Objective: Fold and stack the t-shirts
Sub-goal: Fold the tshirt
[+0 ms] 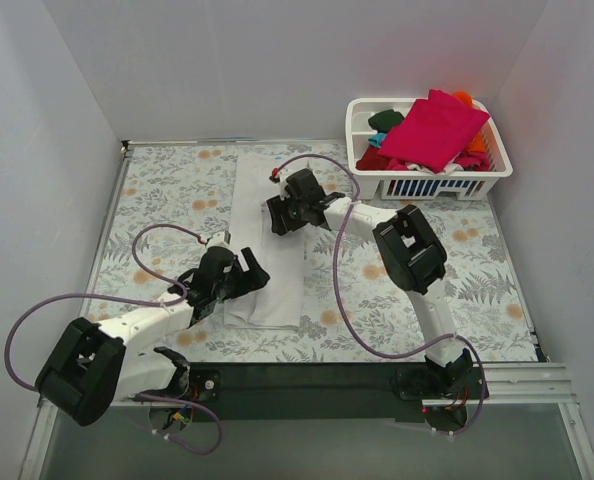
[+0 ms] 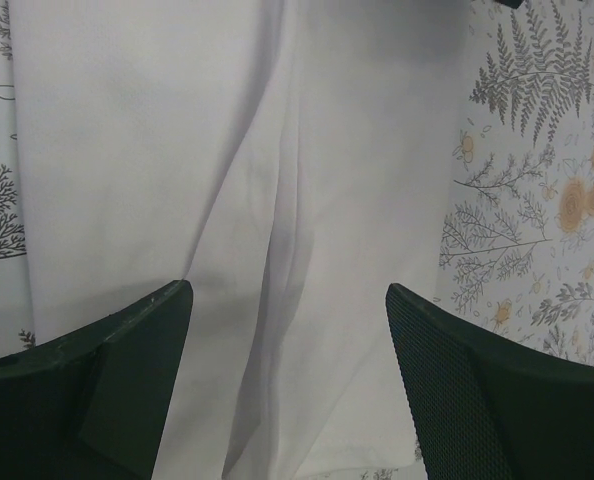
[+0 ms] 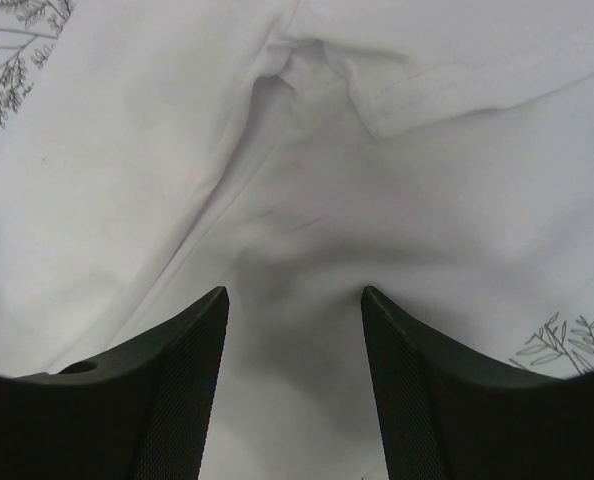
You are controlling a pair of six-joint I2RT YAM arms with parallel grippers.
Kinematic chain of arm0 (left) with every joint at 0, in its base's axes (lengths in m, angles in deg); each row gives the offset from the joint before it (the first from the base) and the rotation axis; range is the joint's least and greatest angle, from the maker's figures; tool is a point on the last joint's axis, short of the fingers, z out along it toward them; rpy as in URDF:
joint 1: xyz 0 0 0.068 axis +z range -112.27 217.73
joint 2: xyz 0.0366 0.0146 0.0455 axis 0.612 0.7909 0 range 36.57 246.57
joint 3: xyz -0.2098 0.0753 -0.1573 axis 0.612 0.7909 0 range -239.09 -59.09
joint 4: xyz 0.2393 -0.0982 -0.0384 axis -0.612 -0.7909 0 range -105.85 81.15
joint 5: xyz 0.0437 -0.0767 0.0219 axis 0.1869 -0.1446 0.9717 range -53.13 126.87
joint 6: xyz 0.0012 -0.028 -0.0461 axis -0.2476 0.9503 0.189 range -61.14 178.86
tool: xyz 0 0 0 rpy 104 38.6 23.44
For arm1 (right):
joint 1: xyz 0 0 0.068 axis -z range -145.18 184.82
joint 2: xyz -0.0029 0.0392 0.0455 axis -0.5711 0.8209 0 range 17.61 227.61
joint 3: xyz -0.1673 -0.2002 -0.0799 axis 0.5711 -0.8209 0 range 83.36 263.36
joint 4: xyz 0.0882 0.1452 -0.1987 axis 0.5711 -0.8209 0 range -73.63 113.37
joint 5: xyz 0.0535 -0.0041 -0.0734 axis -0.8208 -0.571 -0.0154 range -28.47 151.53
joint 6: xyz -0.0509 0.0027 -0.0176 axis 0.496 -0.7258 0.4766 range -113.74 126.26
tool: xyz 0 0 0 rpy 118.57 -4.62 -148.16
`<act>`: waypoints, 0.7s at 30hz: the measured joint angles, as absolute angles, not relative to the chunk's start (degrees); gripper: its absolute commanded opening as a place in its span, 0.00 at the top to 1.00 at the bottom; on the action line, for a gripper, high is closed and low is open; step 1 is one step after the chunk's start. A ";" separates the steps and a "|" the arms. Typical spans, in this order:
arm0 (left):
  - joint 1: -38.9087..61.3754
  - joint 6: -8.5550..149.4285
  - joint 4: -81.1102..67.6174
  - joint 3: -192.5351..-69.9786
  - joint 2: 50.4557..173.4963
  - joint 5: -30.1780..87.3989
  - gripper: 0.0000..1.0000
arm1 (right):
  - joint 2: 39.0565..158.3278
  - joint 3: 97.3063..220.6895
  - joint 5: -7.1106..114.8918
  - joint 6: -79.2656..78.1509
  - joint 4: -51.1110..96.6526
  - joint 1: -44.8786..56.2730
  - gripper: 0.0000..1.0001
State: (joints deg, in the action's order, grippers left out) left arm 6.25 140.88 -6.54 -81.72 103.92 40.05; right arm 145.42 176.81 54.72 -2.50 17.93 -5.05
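Note:
A large white t-shirt [image 1: 262, 180] lies on the table folded into a long narrow strip running from near to far. My left gripper [image 1: 247, 280] hovers open over its near end; in the left wrist view the gripper [image 2: 287, 288] has creased white cloth [image 2: 177, 150] between and beyond its fingers, with nothing held. My right gripper [image 1: 282, 215] stands open over the strip's far half. In the right wrist view its tips [image 3: 294, 292] are low on the white cloth [image 3: 177, 150], close to a stitched hem [image 3: 457, 95]. A magenta t-shirt [image 1: 435, 128] tops the other t-shirts in the basket.
A white slatted basket [image 1: 362, 115] stands at the back right, holding red [image 1: 375, 160], dark green [image 1: 385, 120], teal [image 1: 375, 140] and orange [image 1: 464, 98] shirts under the magenta one. The fern-patterned tablecloth [image 1: 177, 190] covers the table, with white walls on three sides.

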 measured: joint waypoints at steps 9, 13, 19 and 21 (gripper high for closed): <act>6.25 139.74 -14.92 -82.46 92.95 42.83 0.27 | 135.15 163.96 53.89 -1.95 16.47 -5.29 0.50; 6.25 140.74 -19.61 -82.55 93.26 44.45 0.28 | 129.20 157.25 53.98 -2.39 16.99 -6.06 0.50; 6.25 142.93 -25.41 -82.14 91.35 45.01 0.31 | 122.71 149.75 54.70 -2.72 17.85 -7.98 0.50; 6.25 143.74 -26.91 -81.96 89.85 45.04 0.32 | 121.51 147.98 54.90 -2.78 17.93 -8.38 0.50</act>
